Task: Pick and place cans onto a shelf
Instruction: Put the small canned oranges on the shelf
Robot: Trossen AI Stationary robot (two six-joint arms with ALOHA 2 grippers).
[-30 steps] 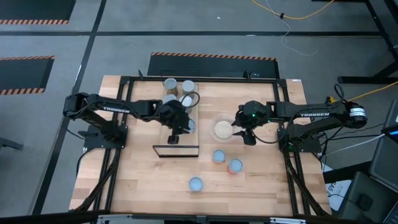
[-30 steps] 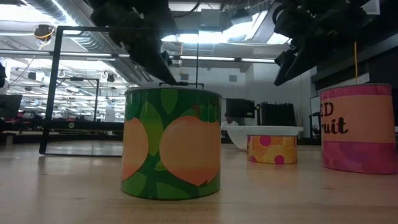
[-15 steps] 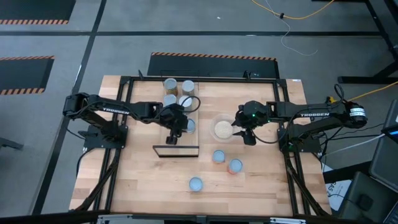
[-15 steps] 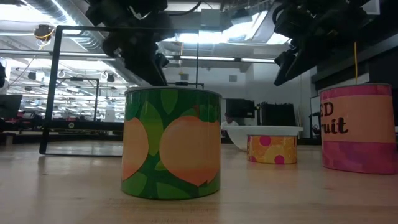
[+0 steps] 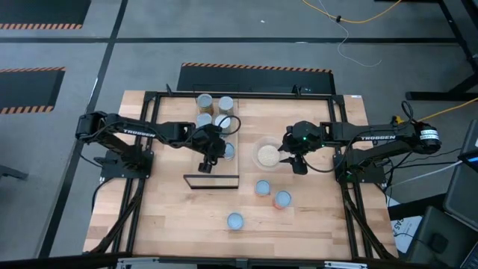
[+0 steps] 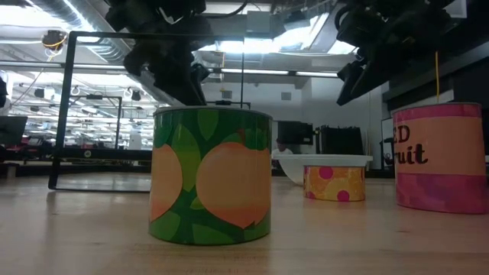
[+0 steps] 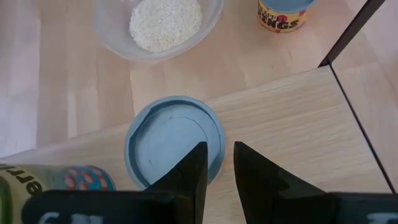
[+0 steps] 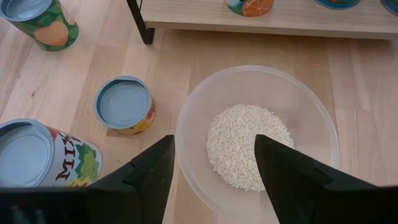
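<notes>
Three cans stand loose on the near half of the table: a green peach-label can [image 5: 234, 220] nearest me, a pink fruit-label can [image 5: 281, 199] to its right, and a small orange can [image 5: 262, 187] between them and the clear bowl of rice [image 5: 267, 155]. I count several more cans already on the shelf [image 7: 298, 124], grouped at its far end, and one blue-lidded can [image 7: 174, 140] on the board just beside the bowl. I hold the left gripper [image 7: 214, 168] directly above that blue lid, fingers nearly together with only a narrow gap and nothing clamped between them. I hold the right gripper [image 8: 214, 162] over the bowl's near rim, fingers partly open and empty. I judge the cans to be rigid, smooth-walled and fairly light, so a grip across the cylindrical wall, below the lid rim, should hold best; the printed labels look slick, so a centred, square closure matters to prevent twisting. The orange can is the closest loose one to the right gripper, though the bowl stands just beside it and crowds the approach from the far side.
</notes>
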